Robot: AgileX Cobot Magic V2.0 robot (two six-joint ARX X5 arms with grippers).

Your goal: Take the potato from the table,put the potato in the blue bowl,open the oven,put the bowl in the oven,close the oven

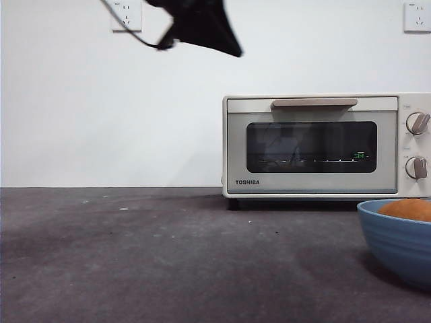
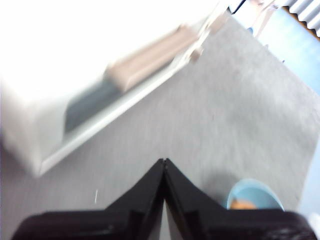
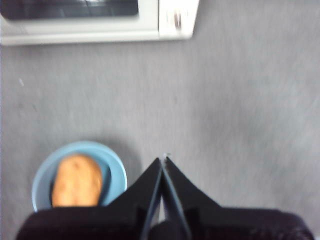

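Observation:
The orange-brown potato [image 1: 407, 210] [image 3: 76, 181] lies inside the blue bowl [image 1: 394, 239] [image 3: 116, 172], which stands on the table [image 1: 168, 256] at the front right. Behind it sits the cream TOSHIBA oven [image 1: 310, 145] [image 3: 100, 25], its door shut and its beige handle [image 1: 314, 103] [image 2: 150, 57] at the top. My left gripper [image 2: 164, 161] is shut and empty, high above the table to the left of the oven, where it shows as a black tip [image 1: 232, 48]. My right gripper [image 3: 163, 159] is shut and empty too, hovering above the table beside the bowl.
Two knobs [image 1: 417, 123] sit on the oven's right side. A white wall with two sockets [image 1: 126, 15] [image 1: 417, 17] rises behind the table. A black cable [image 1: 138, 33] trails from the raised arm. Bare table stretches left of the oven and bowl.

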